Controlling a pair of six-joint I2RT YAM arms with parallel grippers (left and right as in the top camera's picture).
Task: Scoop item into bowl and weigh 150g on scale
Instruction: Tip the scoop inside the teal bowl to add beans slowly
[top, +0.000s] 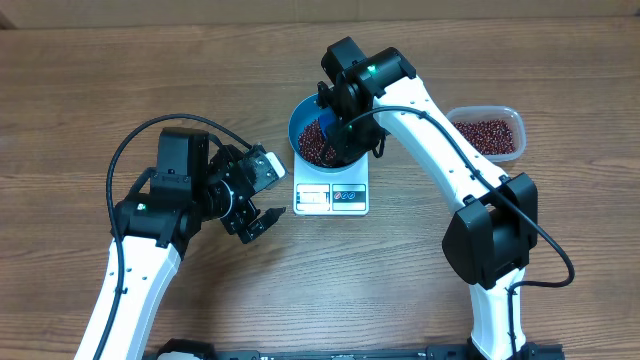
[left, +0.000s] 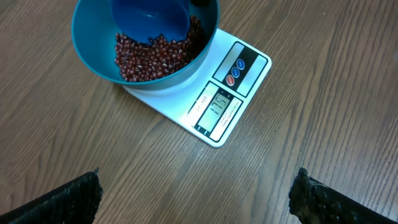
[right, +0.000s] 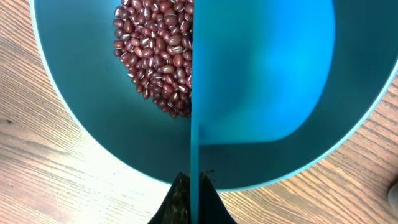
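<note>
The teal bowl (top: 296, 128) stands on the white scale (top: 332, 196), with red-brown beans (top: 314, 146) heaped in its left half. In the left wrist view the scale (left: 239, 81) shows digits that look like 175 on its display. My right gripper (right: 194, 193) is shut on the thin handle of a blue scoop (right: 267, 68), which hangs tilted inside the bowl (right: 93, 124) beside the beans (right: 155, 56). My left gripper (top: 262, 222) hovers open over bare table left of the scale, its fingers (left: 68, 199) wide apart and empty.
A clear plastic tub (top: 487, 132) holding more beans stands at the right, behind the right arm's elbow. Bare wooden table lies in front of the scale and along the far side.
</note>
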